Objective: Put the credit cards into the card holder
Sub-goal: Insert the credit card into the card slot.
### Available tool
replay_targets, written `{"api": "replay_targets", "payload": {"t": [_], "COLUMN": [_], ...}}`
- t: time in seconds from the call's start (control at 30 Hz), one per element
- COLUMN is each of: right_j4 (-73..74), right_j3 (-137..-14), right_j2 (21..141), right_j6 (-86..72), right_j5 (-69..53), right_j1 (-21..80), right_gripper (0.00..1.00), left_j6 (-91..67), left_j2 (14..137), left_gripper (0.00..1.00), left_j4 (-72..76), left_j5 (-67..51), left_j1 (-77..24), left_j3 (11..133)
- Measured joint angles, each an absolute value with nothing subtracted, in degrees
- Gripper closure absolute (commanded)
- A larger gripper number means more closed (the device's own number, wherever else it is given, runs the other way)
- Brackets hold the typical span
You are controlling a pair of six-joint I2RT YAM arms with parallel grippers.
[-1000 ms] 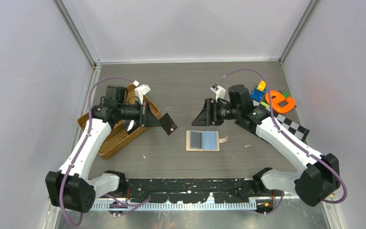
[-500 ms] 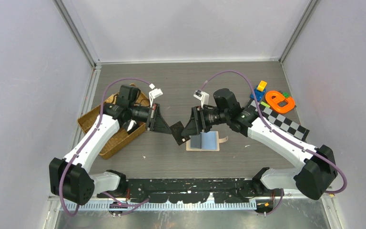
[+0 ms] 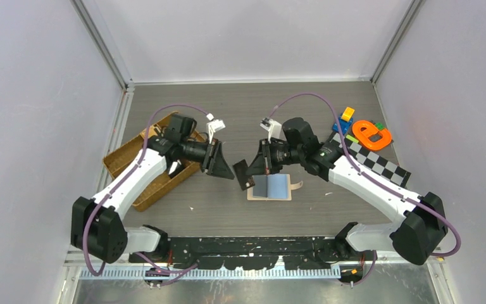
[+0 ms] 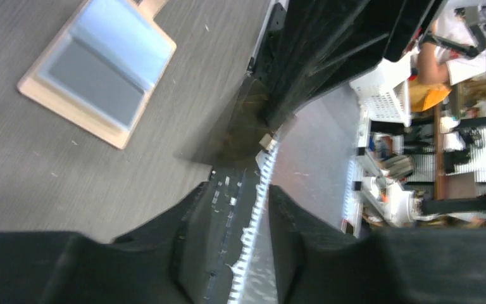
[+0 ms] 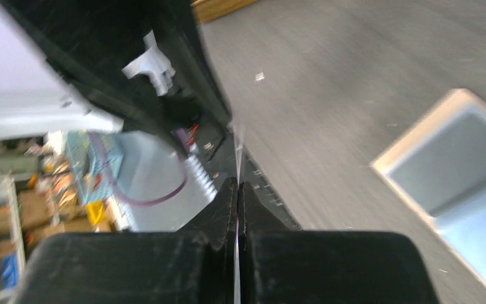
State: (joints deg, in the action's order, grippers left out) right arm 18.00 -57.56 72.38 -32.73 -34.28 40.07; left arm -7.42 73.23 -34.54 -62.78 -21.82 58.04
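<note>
Being pinched by closed R gripper [image 3: 252, 170], 1 dark thin rectangular card [image 3: 243, 175] is held over open peach leather-like card holder [image 3: 269, 188] edge; L gripper [image 3: 230, 171] jaws parted, card just off tips.

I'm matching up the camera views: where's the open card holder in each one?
Top external: card holder, near the picture's centre.
Left wrist: card holder, upper left corner.
Right wrist: card holder, right edge, partly cut off.
Shared landmark: its light blue panel, in all three.
</note>
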Motion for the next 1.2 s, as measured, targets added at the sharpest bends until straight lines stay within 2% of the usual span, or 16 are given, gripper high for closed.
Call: {"api": "replay_targets", "payload": {"t": [0.03,0.07,0.17,0.33,0.43,0.7,1.2], "right_j4": [19.29,20.23,22.76,24.45,25.74,23.03,16.23], "right_j3": [-57.95,-58.08,-57.30,-51.46,-47.99,-42.89,-40.32], "right_j2": [72.38,72.38,72.27,71.24,71.26,74.37,82.08], "right_j6": [-32.69,-32.77,-33.12,-33.32,-33.19,-32.88,-32.62], "right_j5": [-32.38,-30.17,-26.26,-23.99,-23.99,-28.36,-34.24], "right_j1": [39.90,39.22,33.54,23.05,20.64,20.01,20.01], "right_gripper": [1.00,1.00,1.00,1.00,1.00,0.99,0.99], "left_j6": [-7.57,-7.90,-10.37,-14.94,-17.69,-21.87,-22.28], "left_j2": [73.95,74.48,75.31,79.53,86.46,100.53,107.28], "left_gripper": [0.32,0.27,0.23,0.31,0.34,0.38,0.50], "left_j4": [-33.98,-33.78,-32.29,-28.62,-27.55,-27.24,-29.02], "left_j5": [-61.56,-60.84,-56.16,-49.52,-46.11,-41.34,-35.97], "left_j1": [-22.41,-22.94,-24.53,-26.50,-28.73,-34.57,-35.27], "left_j3": [58.04,58.04,58.00,58.13,59.61,62.41,66.41]}}
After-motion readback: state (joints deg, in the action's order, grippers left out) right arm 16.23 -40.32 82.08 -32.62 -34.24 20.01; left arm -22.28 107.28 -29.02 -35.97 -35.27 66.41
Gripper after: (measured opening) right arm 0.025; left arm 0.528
